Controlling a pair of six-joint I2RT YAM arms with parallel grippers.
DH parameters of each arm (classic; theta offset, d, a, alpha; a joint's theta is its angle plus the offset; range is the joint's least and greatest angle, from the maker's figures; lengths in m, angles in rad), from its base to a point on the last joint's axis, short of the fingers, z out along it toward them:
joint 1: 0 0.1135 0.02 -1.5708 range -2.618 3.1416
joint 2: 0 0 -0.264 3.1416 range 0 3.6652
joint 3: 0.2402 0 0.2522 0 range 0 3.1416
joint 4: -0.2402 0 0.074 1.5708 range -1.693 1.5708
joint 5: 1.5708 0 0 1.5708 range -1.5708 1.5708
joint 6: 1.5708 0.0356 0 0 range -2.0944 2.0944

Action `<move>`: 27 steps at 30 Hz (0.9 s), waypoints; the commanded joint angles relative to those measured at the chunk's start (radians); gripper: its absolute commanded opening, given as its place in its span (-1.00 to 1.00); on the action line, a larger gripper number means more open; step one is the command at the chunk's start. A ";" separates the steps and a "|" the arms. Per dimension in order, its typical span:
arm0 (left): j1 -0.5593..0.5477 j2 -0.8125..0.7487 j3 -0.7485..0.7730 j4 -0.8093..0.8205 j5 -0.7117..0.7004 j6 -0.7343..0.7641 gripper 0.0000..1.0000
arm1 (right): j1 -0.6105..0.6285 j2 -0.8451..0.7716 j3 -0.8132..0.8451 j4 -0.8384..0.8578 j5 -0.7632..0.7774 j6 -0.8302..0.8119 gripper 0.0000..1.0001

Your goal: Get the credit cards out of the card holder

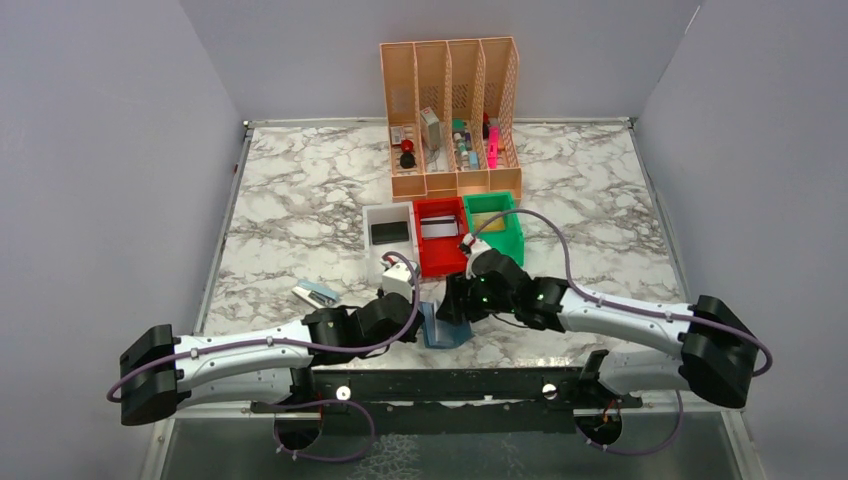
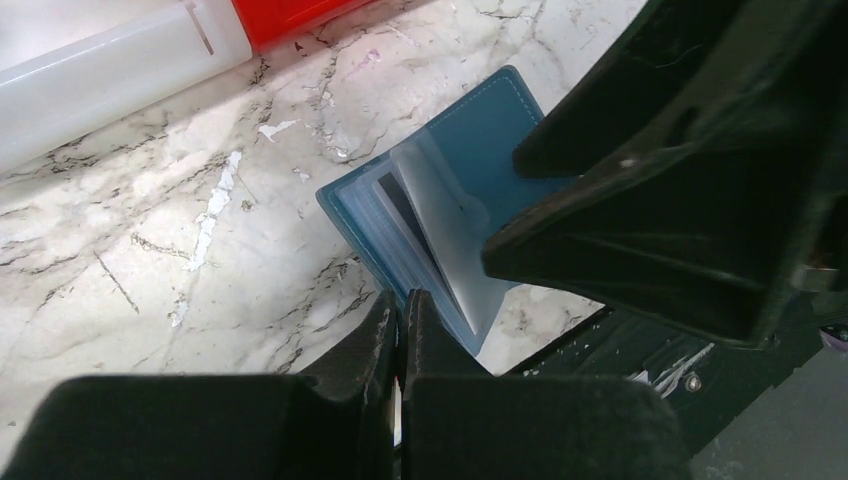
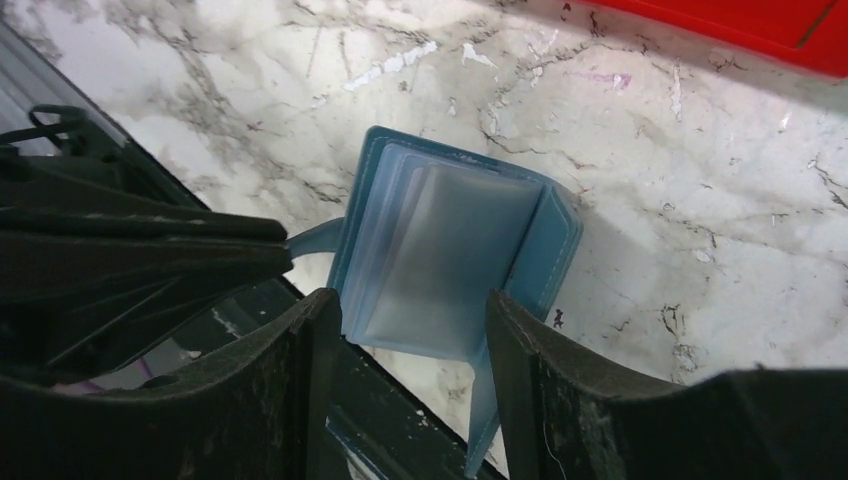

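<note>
Two white arms (image 1: 240,352) with black joints (image 1: 715,350) and looping purple cables (image 1: 556,237).

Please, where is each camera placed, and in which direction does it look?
Top external: above and behind the robot, facing down over the table; the left arm and right arm show.
Left wrist: on the left arm, facing down at the card holder; the shut left gripper shows.
Right wrist: on the right arm, facing down; the open right gripper shows.
Both wrist views share the card holder; each also shows the other gripper.
</note>
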 commanded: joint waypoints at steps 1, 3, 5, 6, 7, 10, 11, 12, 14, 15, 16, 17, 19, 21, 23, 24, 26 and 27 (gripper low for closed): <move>0.003 0.001 0.031 0.029 0.026 0.019 -1.00 | 0.011 0.082 0.048 -0.010 0.048 0.002 0.21; 0.003 -0.002 0.032 0.029 0.026 0.021 -1.00 | 0.012 0.098 0.051 0.012 0.055 0.007 0.24; 0.003 -0.005 0.031 0.029 0.029 0.022 -1.00 | 0.014 0.110 0.061 0.016 0.066 0.010 0.25; 0.003 -0.006 0.031 0.028 0.028 0.022 -1.00 | 0.015 0.120 0.068 0.012 0.074 0.010 0.26; 0.003 -0.007 0.029 0.029 0.030 0.022 -1.00 | 0.015 0.131 0.074 0.008 0.082 0.008 0.26; 0.003 -0.012 0.029 0.029 0.030 0.022 -1.00 | 0.016 0.173 0.099 -0.020 0.112 0.003 0.27; 0.003 -0.012 0.027 0.030 0.031 0.021 -1.00 | 0.016 0.186 0.103 -0.021 0.112 -0.001 0.27; 0.003 -0.013 0.027 0.030 0.031 0.021 -1.00 | 0.016 0.198 0.106 -0.020 0.107 -0.004 0.27; 0.003 -0.014 0.026 0.032 0.033 0.020 -1.00 | 0.018 0.215 0.109 -0.012 0.100 -0.008 0.27; 0.003 -0.014 0.025 0.032 0.033 0.021 -1.00 | 0.020 0.225 0.113 -0.016 0.107 -0.008 0.27; 0.003 -0.015 0.025 0.031 0.033 0.021 -1.00 | 0.021 0.233 0.119 -0.023 0.117 -0.009 0.27; 0.003 -0.016 0.025 0.031 0.034 0.021 -1.00 | 0.023 0.238 0.123 -0.035 0.130 -0.009 0.26; 0.003 -0.022 0.024 0.030 0.033 0.022 -1.00 | 0.025 0.243 0.128 -0.057 0.158 -0.006 0.25; 0.003 -0.027 0.022 0.030 0.032 0.022 -1.00 | 0.025 0.237 0.123 -0.072 0.187 -0.002 0.22; 0.003 -0.033 0.020 0.028 0.030 0.022 -1.00 | 0.025 0.223 0.115 -0.089 0.219 0.005 0.19; 0.003 -0.034 0.018 0.025 0.027 0.022 -1.00 | 0.025 0.216 0.111 -0.101 0.235 0.014 0.17; 0.003 -0.038 0.018 0.021 0.024 0.021 -1.00 | 0.025 0.192 0.096 -0.112 0.263 0.022 0.13; 0.003 -0.040 0.018 0.017 0.022 0.020 -1.00 | 0.025 0.176 0.086 -0.119 0.276 0.027 0.11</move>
